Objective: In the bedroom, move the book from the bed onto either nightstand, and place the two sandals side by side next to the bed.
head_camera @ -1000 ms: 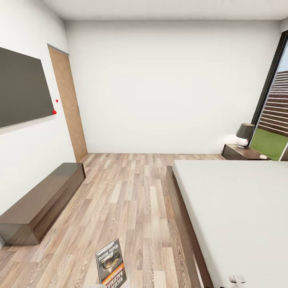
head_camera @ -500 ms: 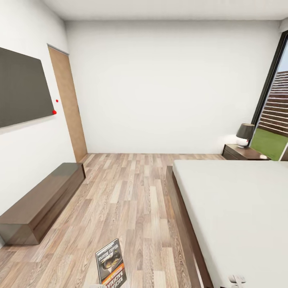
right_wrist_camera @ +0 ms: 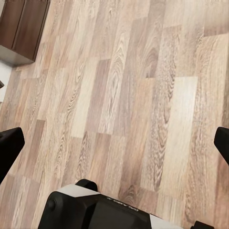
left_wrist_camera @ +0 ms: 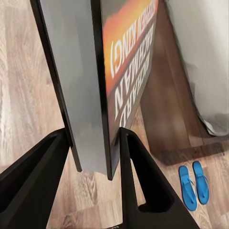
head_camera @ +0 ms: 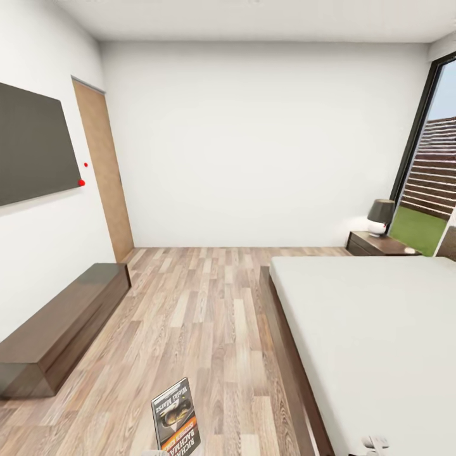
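My left gripper (left_wrist_camera: 95, 160) is shut on the book (left_wrist_camera: 129, 71), clamping its lower edge between two black fingers (left_wrist_camera: 143, 186). The book (head_camera: 175, 418) stands upright over the floor at the head view's bottom edge, its orange band and white lettering showing. Two blue sandals (left_wrist_camera: 187, 188) lie side by side on the floor beside a corner of the bed (left_wrist_camera: 200, 57). The bed (head_camera: 373, 329) takes up the right side of the room. A nightstand (head_camera: 373, 244) stands beyond it by the window. My right gripper (right_wrist_camera: 114, 148) is open over bare floor.
A long low dark-brown bench cabinet (head_camera: 57, 329) runs along the left wall under a dark screen (head_camera: 31, 149). A wooden door (head_camera: 101, 171) is further along that wall. A lamp (head_camera: 380, 216) stands on the nightstand. Wood-plank floor (head_camera: 202, 316) stretches between bench and bed.
The whole head view has shifted slightly, so the camera has moved. The book stays in the same place in my left gripper.
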Tool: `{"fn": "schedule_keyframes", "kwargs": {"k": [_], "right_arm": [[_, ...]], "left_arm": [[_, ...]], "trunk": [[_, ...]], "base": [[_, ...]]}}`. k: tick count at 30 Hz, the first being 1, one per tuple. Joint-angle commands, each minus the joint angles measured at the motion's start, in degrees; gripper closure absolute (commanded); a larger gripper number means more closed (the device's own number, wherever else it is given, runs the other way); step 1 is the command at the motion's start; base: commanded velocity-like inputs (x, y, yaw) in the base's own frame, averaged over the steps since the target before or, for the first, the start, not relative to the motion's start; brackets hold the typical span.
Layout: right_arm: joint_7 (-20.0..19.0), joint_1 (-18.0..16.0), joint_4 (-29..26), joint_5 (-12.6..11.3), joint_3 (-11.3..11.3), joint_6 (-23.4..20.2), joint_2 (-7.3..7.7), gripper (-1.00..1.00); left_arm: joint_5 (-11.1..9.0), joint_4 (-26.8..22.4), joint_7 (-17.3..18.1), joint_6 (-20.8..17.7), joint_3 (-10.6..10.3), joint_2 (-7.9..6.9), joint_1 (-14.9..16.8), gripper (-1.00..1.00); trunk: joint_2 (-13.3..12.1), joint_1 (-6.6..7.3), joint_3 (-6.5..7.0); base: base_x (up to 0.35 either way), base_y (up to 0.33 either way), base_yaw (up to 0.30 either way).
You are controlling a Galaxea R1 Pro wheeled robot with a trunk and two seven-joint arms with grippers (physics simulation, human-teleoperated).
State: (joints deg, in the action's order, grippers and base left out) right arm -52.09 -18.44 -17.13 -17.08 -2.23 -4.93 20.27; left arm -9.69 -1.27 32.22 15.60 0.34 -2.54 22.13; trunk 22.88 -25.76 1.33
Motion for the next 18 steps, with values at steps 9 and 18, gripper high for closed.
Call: {"fn": "schedule_keyframes", "kwargs": {"k": [9,18], "right_arm": [[-0.1,0.0,0.0,-0.6,-0.2,-0.5,0.04,-1.0],[-0.1,0.0,0.0,-0.6,-0.2,-0.5,0.02,-1.0]], "left_arm": [[-0.3,0.1,0.3,0.0,0.0,-0.01,0.0,1.0],[-0.3,0.1,0.4,0.0,0.0,-0.01,0.0,1.0]], "trunk": [[0.0,-0.02,0.58],[0.0,-0.02,0.62]], "base": [[0.0,0.0,-0.052],[0.0,0.0,-0.002]]}}
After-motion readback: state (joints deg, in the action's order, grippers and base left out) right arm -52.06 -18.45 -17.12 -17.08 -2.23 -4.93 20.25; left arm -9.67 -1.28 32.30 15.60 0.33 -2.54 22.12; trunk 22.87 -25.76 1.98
